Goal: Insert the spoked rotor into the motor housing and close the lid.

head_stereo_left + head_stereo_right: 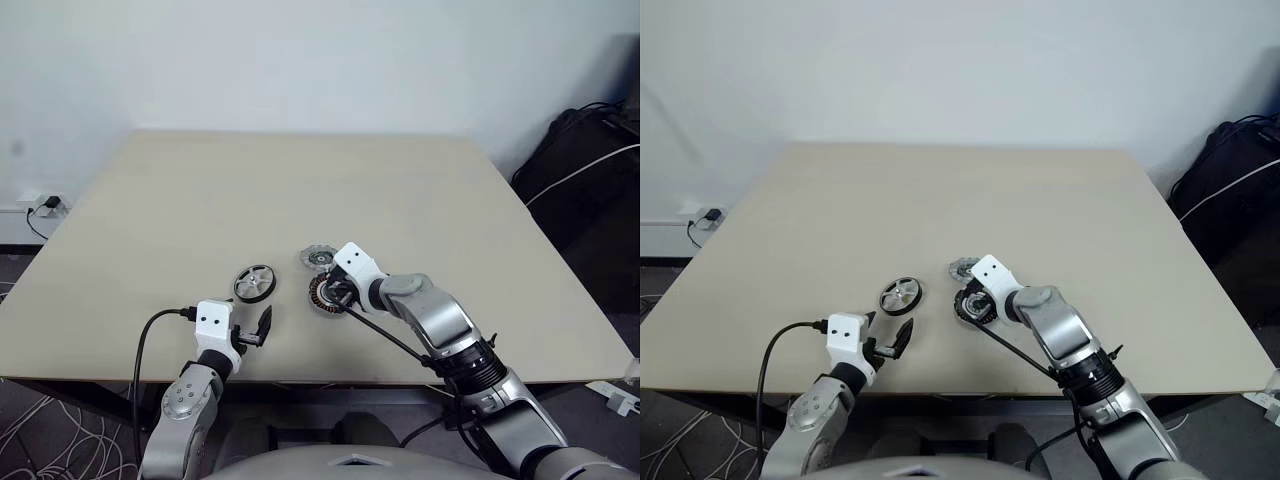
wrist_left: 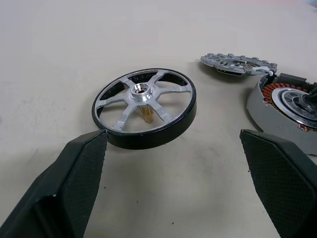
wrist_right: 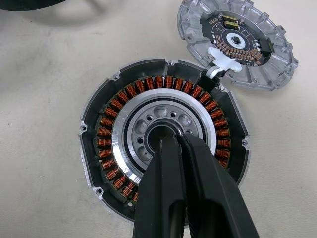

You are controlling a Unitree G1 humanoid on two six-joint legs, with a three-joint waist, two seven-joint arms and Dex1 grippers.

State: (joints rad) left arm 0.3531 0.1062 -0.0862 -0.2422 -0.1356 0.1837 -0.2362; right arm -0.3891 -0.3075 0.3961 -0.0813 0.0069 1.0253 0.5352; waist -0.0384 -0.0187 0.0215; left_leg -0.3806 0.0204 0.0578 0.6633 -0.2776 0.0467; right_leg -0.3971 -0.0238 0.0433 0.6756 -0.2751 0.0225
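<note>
The spoked rotor (image 1: 254,282), dark-rimmed with silver spokes, lies flat on the table just beyond my left gripper (image 1: 258,328). That gripper is open, and its two black fingers (image 2: 69,188) stand wide apart on the near side of the rotor (image 2: 144,106) without touching it. To the rotor's right sits the motor housing (image 3: 106,134), open on top with its copper windings showing. My right gripper (image 3: 173,141) is shut, its tips resting at the housing's centre hole. The notched grey lid (image 3: 237,42) lies flat beside the housing's far edge, joined to it by a small white connector.
The beige table (image 1: 300,180) stretches far behind the parts. A black bag with a white cable (image 1: 590,170) stands off the table's right side. A wall socket (image 1: 45,205) is at the left. The table's front edge runs just below both grippers.
</note>
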